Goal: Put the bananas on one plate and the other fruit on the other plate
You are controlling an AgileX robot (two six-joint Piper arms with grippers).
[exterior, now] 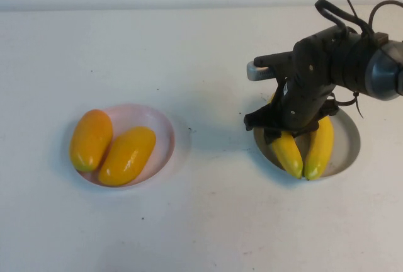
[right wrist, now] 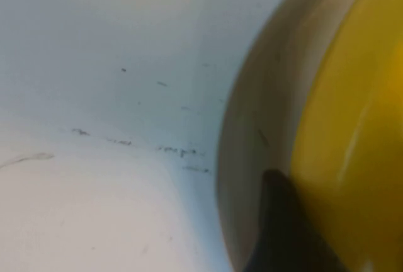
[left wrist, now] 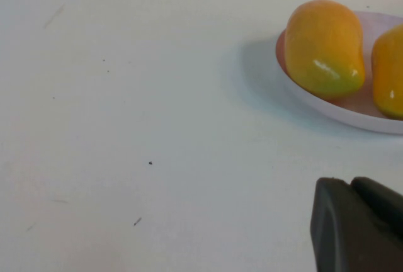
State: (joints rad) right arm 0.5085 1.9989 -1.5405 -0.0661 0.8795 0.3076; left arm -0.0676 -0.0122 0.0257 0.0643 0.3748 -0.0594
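While two long curved glossy yellow bananas [exterior: 303, 151] lie side by side on the round shallow grey-blue plate [exterior: 349, 143], the right gripper [exterior: 295, 135] sits low over them, jaws seemingly straddling one banana, though contact is hard to tell. Two plump oval yellow-orange fruits [exterior: 112, 148] rest on the round pale pink plate [exterior: 160, 127] on the white counter [exterior: 201, 221]. Nearby, the left gripper [left wrist: 359, 225] has jaws pressed together.
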